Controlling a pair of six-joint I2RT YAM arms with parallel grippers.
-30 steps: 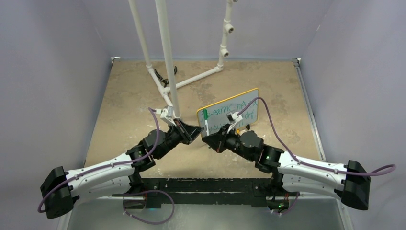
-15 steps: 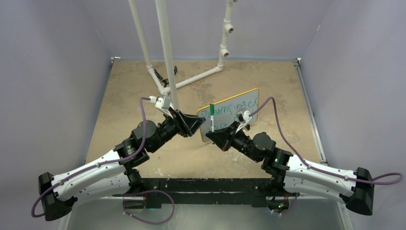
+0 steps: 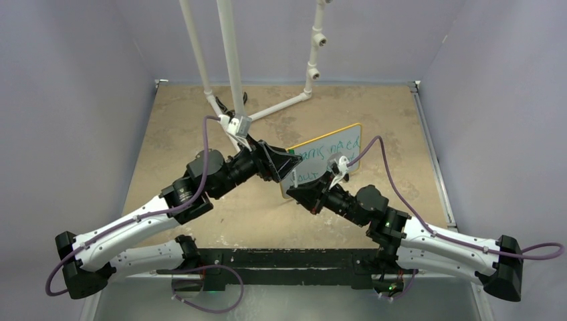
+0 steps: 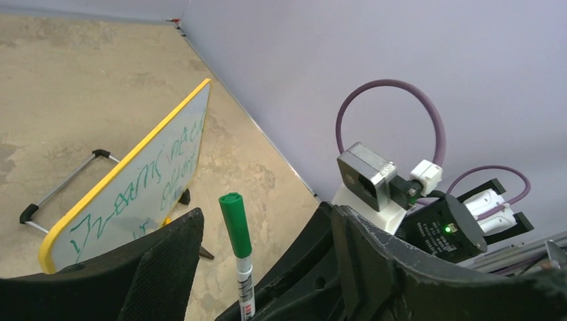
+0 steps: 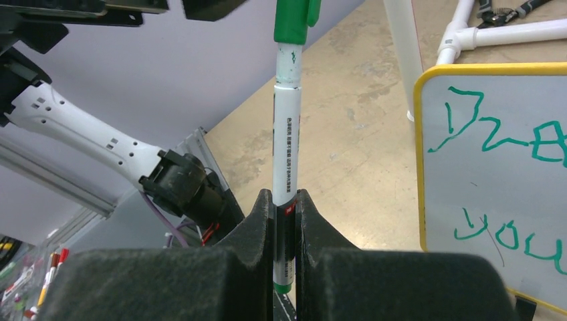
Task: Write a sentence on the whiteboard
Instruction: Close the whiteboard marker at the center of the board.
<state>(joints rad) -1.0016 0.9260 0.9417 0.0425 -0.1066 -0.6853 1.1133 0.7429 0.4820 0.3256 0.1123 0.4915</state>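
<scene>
The whiteboard (image 3: 336,143), yellow-rimmed with rounded corners, is standing tilted on black feet right of centre on the tan table (image 3: 180,134), carrying the sentence (image 5: 503,137) in green scrawl. The right gripper (image 5: 285,217) is clenching a green marker (image 5: 286,127) upright. The left gripper (image 4: 265,215) is gaping, with the marker's cap between its fingers, untouched.

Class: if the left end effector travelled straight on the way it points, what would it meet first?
The left end effector would likely meet the green-capped white marker, standing between its open fingers, gripped by the right end effector.
</scene>
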